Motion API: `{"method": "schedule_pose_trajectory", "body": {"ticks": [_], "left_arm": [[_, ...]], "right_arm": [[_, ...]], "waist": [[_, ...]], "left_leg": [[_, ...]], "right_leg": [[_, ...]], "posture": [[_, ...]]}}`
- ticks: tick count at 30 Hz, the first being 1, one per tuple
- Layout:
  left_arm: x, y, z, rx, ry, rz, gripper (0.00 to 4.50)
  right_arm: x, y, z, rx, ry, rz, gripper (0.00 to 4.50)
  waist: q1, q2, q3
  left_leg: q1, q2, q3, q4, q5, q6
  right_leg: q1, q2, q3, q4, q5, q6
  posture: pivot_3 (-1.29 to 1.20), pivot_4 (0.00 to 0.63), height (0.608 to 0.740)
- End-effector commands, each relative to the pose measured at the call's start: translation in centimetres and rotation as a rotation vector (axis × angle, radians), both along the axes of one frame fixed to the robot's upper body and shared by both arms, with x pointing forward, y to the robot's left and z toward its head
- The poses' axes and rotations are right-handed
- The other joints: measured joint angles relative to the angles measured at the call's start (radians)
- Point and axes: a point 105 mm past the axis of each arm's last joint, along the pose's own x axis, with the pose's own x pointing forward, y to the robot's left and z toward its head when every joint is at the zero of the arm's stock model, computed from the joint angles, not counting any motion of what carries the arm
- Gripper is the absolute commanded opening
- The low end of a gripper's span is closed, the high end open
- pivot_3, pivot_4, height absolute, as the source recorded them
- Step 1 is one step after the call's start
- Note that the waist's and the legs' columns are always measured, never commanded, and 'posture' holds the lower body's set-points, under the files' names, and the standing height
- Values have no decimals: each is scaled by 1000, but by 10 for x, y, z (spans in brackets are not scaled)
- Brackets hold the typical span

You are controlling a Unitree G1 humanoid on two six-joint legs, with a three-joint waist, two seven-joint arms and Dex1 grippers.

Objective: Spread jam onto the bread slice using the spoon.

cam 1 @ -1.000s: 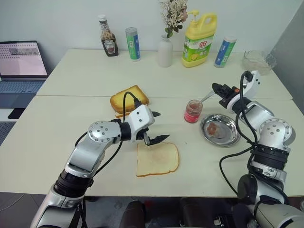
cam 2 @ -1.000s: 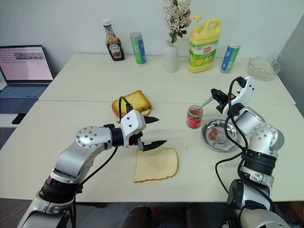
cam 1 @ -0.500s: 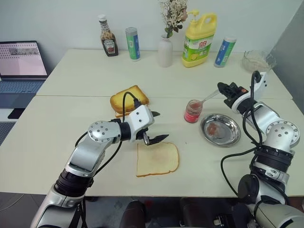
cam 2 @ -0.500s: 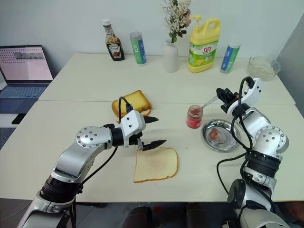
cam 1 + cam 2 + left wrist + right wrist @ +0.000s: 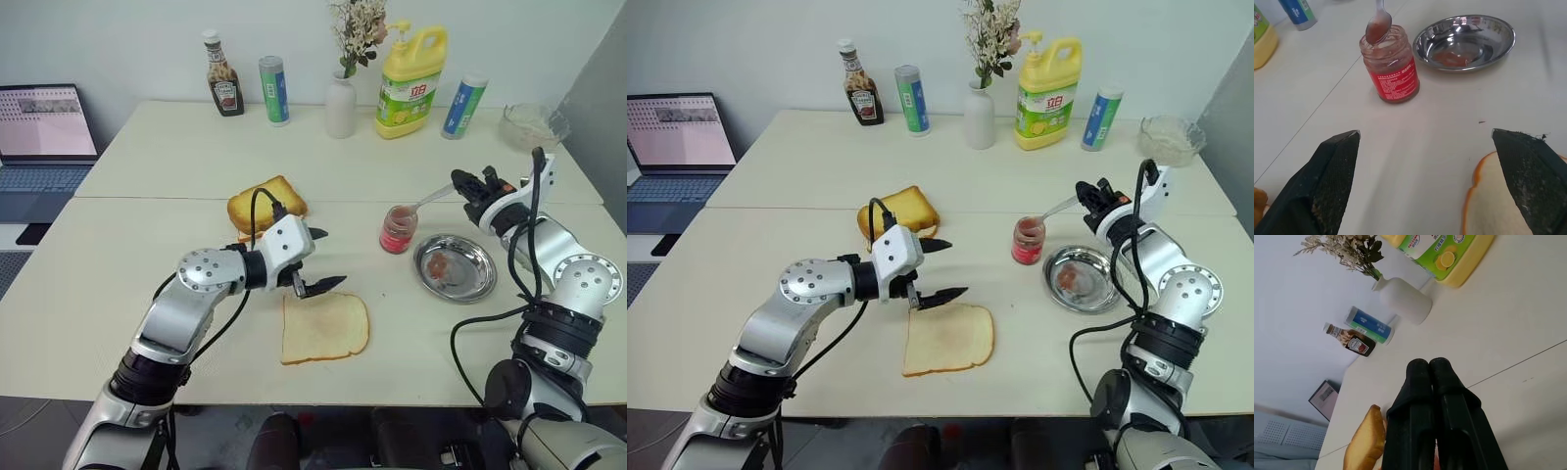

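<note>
Over jam, spoon slightly shifted

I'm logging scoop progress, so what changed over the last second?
The right end effector, shut on the spoon, rolled its wrist and drifted slightly toward the table's right edge; the spoon bowl stays at the mouth of the jam jar. The left end effector hangs open above the bread slice, unmoved. Jar, bread and steel dish stayed put.
</note>
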Motion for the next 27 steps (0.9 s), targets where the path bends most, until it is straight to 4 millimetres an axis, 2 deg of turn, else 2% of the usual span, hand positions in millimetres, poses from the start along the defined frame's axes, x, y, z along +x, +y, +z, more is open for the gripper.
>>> {"method": "schedule_pose_trajectory", "body": {"ticks": [1, 13, 18, 21, 24, 27], "left_arm": [[-1, 5, 22, -74, -43, -10, 4500], [-6, -2, 32, -139, 11, -47, 4500], [-7, 6, 27, -98, 5, -49, 4500], [-8, 10, 25, -66, -13, -59, 4500], [-12, 19, 20, -11, -37, -78, 4500], [-17, 29, 17, 17, -43, -76, 4500]], "right_arm": [[-3, -6, 9, 46, -34, -14, 25], [-6, -5, 1, 58, -27, 2, 25], [-11, -1, 18, 111, -110, 45, 25], [-17, 8, 29, 112, -156, 97, 25], [-31, 29, 45, 94, -225, 207, 25], [-41, 50, 51, 55, -248, 294, 25]], "waist": [[0, 0, 0], [0, 0, 0], [-1, 1, 1], [-1, 1, 1], [-2, 2, 1], [-2, 2, 1]], "left_leg": [[0, 0, 0, 0, 0, 0], [0, 0, 0, 0, 0, 0], [0, 0, 0, -1, 0, 0], [-1, 0, 0, -1, 0, 0], [-1, 0, 1, -1, 0, 0], [-1, 1, 1, -1, 0, 0]], "right_leg": [[0, 0, 0, 0, 0, 0], [0, 0, 0, 0, 0, 0], [-1, 0, 0, 0, 0, 0], [-1, 0, 0, 0, 0, 0], [-2, 0, 1, 0, 0, 0], [-3, 1, 1, 0, 0, 0]], "posture": [[0, 150, 740], [0, 150, 740], [0, 150, 740], [0, 150, 740], [0, 150, 740], [0, 150, 740]]}}
